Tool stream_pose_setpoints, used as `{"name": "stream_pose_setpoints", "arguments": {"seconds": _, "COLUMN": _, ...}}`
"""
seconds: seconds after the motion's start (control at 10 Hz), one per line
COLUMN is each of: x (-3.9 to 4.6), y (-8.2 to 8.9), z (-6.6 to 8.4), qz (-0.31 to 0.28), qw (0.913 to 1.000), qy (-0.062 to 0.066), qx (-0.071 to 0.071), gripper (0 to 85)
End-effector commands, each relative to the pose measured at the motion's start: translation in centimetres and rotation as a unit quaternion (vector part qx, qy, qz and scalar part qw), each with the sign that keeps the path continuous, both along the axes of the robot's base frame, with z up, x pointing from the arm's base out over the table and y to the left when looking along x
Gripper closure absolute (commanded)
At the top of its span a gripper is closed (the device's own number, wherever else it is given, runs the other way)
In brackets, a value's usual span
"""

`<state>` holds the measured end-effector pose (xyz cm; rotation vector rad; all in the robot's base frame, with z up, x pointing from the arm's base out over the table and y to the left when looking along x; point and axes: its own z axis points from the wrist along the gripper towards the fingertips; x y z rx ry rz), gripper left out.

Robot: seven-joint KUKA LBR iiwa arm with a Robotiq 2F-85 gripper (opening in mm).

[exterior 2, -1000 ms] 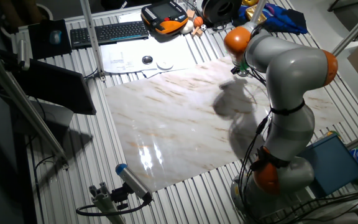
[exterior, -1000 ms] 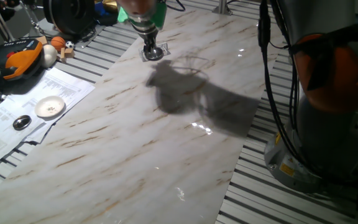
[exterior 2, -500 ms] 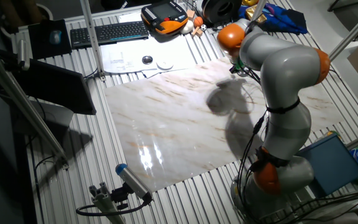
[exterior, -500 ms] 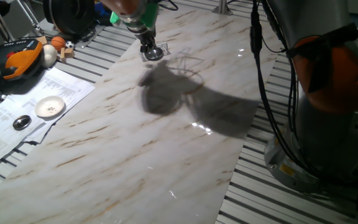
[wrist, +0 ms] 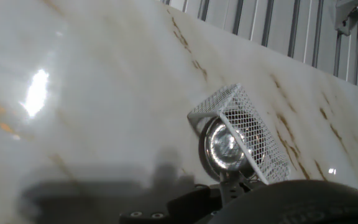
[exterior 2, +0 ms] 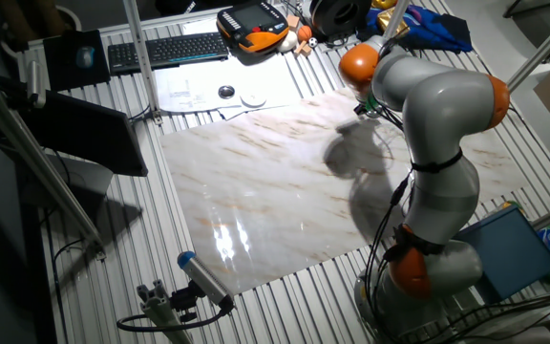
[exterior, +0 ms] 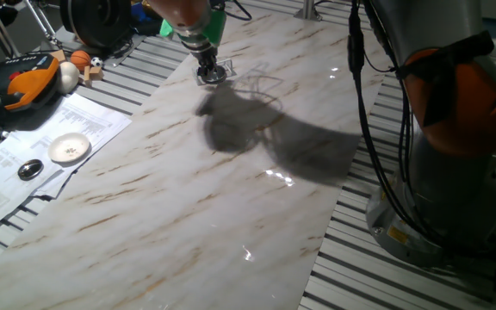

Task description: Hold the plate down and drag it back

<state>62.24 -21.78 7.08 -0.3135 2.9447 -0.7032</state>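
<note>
The plate (exterior: 214,75) is a small shiny metal dish on the marble board (exterior: 188,198), near its far edge. My gripper (exterior: 207,65) points down at a slant with its narrow tip on the plate's near-left part; the fingers look closed together. In the hand view the plate (wrist: 225,148) shines just beyond my fingertips (wrist: 232,182), seen through a white wire-mesh frame (wrist: 253,134) that lies against it. In the other fixed view my arm (exterior 2: 418,96) hides the plate.
A white saucer (exterior: 69,148) and a small dark round object (exterior: 30,169) lie on papers at the left. An orange pendant (exterior: 24,82) and small balls are behind them. A faint shadow of cables lies right of the plate. The robot base (exterior: 455,172) stands at the right.
The gripper and upper arm swung slightly left, then back right. The tip stays on the plate, which has hardly shifted.
</note>
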Motion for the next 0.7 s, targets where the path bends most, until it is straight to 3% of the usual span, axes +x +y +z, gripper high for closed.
{"name": "stream_pose_setpoints", "arguments": {"seconds": 0.0, "x": 0.08, "y": -0.2, "z": -0.3, "qz": 0.002, "qw": 1.0, "qy": -0.002, "qx": -0.001, "gripper": 85.0}}
{"name": "stream_pose_setpoints", "arguments": {"seconds": 0.6, "x": 0.96, "y": -1.3, "z": -2.4, "qz": 0.012, "qw": 0.9997, "qy": -0.019, "qx": -0.003, "gripper": 85.0}}
